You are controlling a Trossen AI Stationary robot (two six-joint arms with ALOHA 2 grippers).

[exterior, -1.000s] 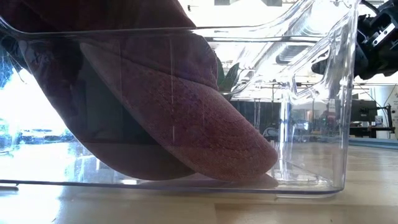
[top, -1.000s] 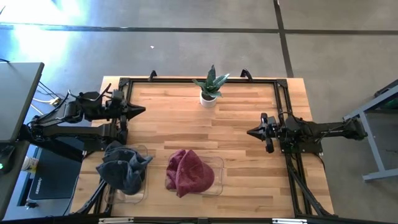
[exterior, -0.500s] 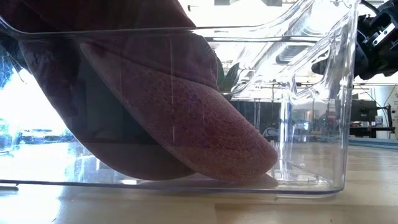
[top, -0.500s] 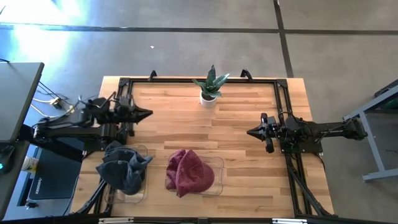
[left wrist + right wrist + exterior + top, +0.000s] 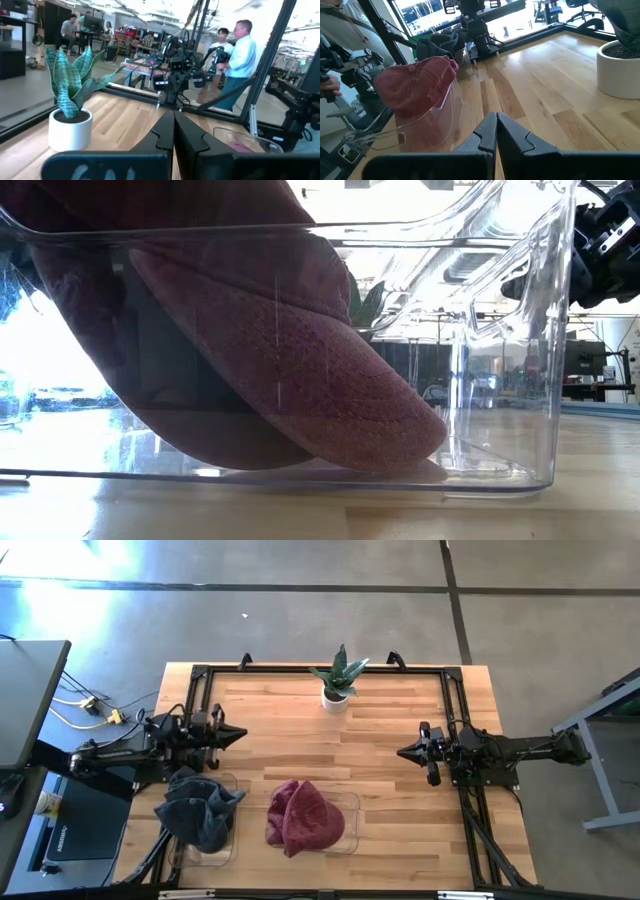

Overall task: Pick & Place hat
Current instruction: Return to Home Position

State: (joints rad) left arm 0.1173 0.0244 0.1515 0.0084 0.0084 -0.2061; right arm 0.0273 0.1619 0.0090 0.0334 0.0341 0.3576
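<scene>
high view: the left gripper [image 5: 238, 734] hangs over the left edge of the wooden table [image 5: 390, 790], just beyond the blue cap [image 5: 200, 810], its tip pointing toward the middle of the table. the left wrist view shows its two fingers [image 5: 162, 137] pressed flat against each other with nothing between them. the right gripper [image 5: 402, 752] hangs over the right side of the table, pointing inward toward the left arm, well apart from both caps. in the right wrist view its fingers [image 5: 507, 135] are likewise closed together and empty. the blue cap is slumped in the left transparent bin [image 5: 228, 845] near the front left corner, its fabric spilling over the rim. the red cap [image 5: 303, 817] sits in the right transparent bin [image 5: 352, 812] just beside it, crown bulging above the walls. from the low view, the red cap [image 5: 280, 350] fills most of its bin, with the brim angled down to the clear floor. a potted plant [image 5: 338, 680] stands upright at the far edge of the table, away from both bins. people stand in the room beyond the table.
</scene>
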